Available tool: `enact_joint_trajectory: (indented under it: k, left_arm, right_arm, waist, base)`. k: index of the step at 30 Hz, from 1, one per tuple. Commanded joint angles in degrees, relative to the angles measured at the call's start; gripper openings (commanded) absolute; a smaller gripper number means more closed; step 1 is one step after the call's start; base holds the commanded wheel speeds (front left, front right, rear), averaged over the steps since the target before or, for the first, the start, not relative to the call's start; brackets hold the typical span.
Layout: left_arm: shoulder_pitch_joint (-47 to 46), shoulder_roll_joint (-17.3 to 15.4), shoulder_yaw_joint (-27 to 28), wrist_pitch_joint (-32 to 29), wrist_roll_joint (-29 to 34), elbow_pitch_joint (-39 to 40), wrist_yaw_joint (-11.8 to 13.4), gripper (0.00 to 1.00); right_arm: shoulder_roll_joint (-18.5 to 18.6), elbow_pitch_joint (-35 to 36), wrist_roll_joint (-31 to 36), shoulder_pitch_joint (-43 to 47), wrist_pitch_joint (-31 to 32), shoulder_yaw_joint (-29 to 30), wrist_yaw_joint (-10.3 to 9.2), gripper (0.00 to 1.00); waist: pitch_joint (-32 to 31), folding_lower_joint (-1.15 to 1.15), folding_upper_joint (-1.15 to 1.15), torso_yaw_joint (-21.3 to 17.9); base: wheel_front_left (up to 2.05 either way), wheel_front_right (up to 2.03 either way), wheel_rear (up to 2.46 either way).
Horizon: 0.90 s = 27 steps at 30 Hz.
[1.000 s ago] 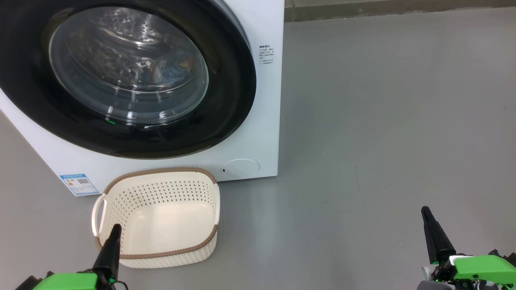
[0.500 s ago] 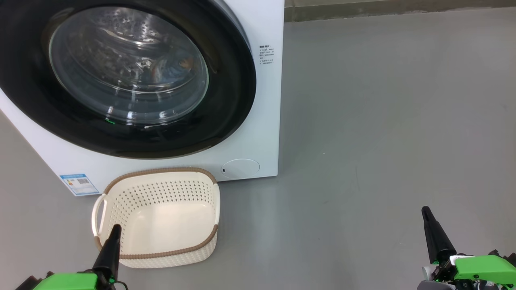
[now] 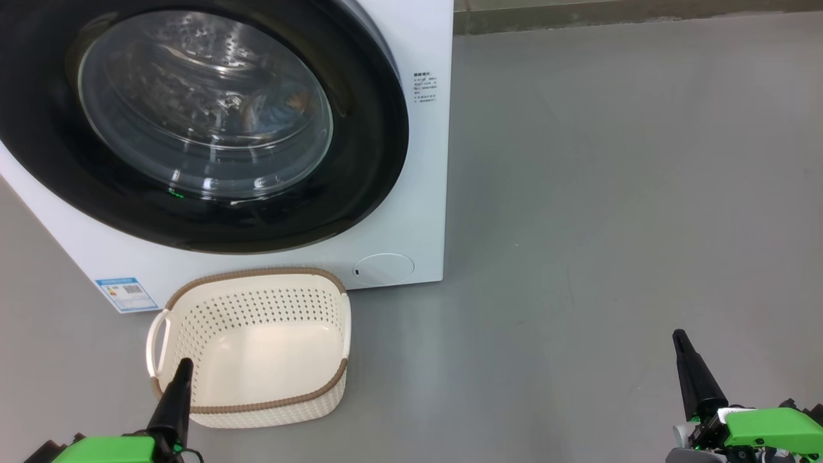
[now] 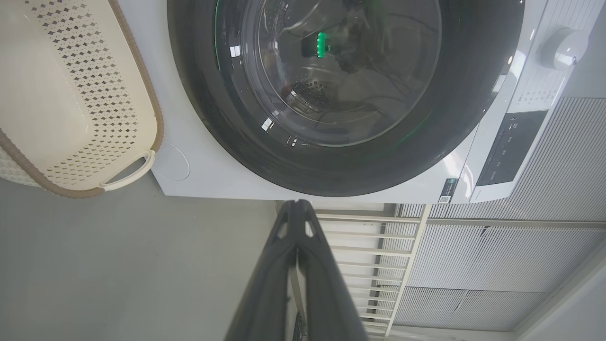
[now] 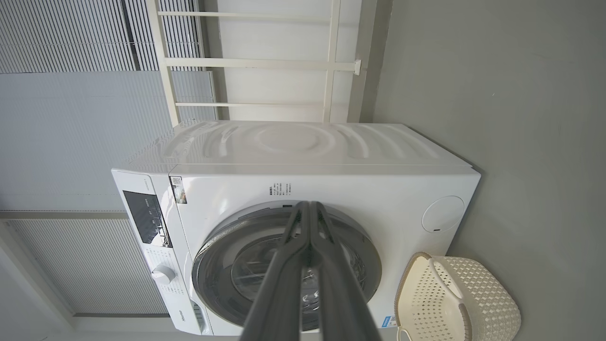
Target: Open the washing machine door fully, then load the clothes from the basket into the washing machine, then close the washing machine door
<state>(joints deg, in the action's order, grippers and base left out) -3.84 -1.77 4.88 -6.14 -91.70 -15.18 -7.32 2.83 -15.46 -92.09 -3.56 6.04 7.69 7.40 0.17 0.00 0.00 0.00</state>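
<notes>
Floor (image 3: 611,193): grey, free from 1 to 5 o'clock.
Washing machine (image 3: 424,193): 10 o'clock, white.
Washing machine door (image 3: 360,161): closed; clothes (image 3: 276,109) behind the glass.
Basket (image 3: 257,308): 7 o'clock, just before the machine.
Left gripper (image 3: 183,370): clenched, empty, 7 o'clock.
Right gripper (image 3: 679,341): clenched, empty, 5 o'clock.
Blue sticker (image 3: 126,293): print unreadable.

The grey floor (image 3: 611,193), smooth and faintly scuffed, spreads from twelve to three o'clock. On it at eleven o'clock stands the washing machine (image 3: 411,212), white and boxy. The basket (image 3: 257,280) sits upright on the floor at the machine's six o'clock, just before its lower front; whether they touch is unclear.
</notes>
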Motion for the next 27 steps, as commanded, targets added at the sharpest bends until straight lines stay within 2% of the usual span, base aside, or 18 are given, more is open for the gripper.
enact_joint_trajectory:
  k: [1, 27]
  left_arm:
    - [-2.35, -1.1, 1.65, -0.36, -0.46, 1.12, -0.17, 0.0]
    - [-2.35, -1.1, 1.64, -0.35, -0.47, 1.13, -0.17, 0.0]
  right_arm:
    - [0.14, 1.44, -0.13, -2.61, 0.39, -1.24, 0.09, 0.0]
    - [0.11, 1.44, -0.09, -2.62, 0.43, -1.19, 0.09, 0.0]
  waist:
    - [0.0, 0.0, 0.0, 0.0]
    - [0.0, 0.0, 0.0, 0.0]
  base:
    - [0.0, 0.0, 0.0]
    - [0.0, 0.0, 0.0]
